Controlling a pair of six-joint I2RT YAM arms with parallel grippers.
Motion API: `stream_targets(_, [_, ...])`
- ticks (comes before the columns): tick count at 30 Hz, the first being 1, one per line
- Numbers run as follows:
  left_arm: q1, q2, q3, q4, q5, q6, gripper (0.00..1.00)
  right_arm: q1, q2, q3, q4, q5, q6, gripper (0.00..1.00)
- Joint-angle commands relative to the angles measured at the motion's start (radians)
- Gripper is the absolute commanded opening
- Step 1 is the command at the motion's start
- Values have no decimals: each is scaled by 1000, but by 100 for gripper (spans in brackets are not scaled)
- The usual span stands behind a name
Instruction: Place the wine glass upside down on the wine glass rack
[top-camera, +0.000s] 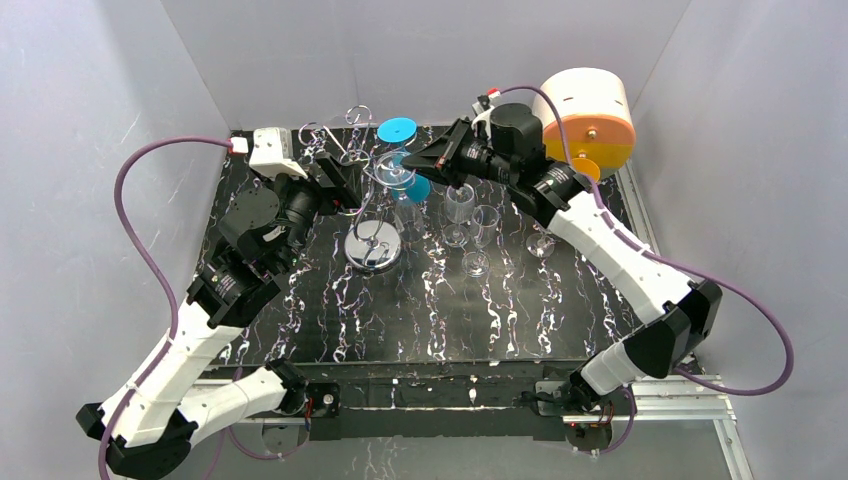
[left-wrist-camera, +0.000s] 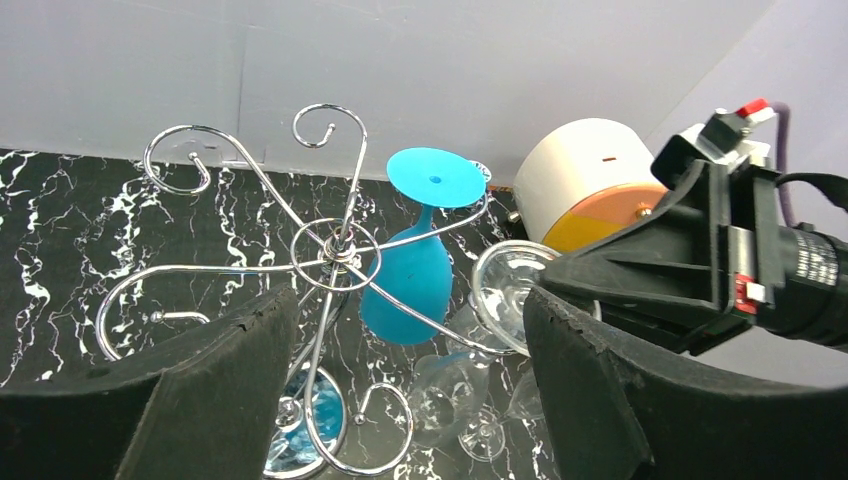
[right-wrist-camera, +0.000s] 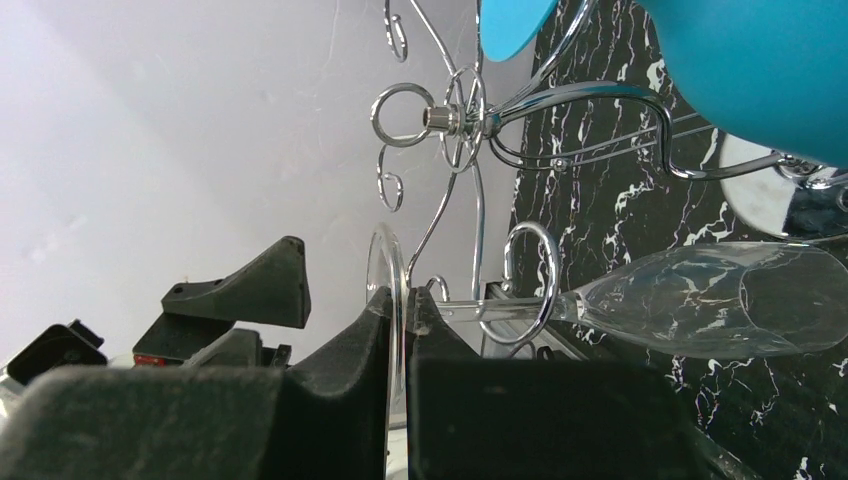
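Right gripper (right-wrist-camera: 400, 310): pinched tight on the round foot of the clear wine glass (right-wrist-camera: 700, 300).
Wine glass: stem crosses a scroll arm of the wine glass rack (right-wrist-camera: 455, 118); cannot tell if hooked.
Left gripper (left-wrist-camera: 405, 310): jaws wide, empty, facing the rack.
Rack: upright on the tabletop (top-camera: 450, 310), a blue glass (left-wrist-camera: 415, 280) hanging inverted.

No text, brand or number can be read in any view. Faint white print is seen on the right arm's black wrist housing (left-wrist-camera: 812, 262), and a small red-and-white sticker (left-wrist-camera: 748, 291) is seen beside it, but both are too small to be made out.
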Motion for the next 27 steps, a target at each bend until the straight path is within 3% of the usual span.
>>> stream_targets(1, [1,-6,12,19,-30,-17,80,5,-65,-12,7,48,-8,1])
stream_targets(12, [0,-7,0,15,-23,-52,79,5,-52,13,-44,145,-31,1])
stream_targets(27, [0,-23,4,-12,-16,-74,79,5,30,54,12,117,-48,4])
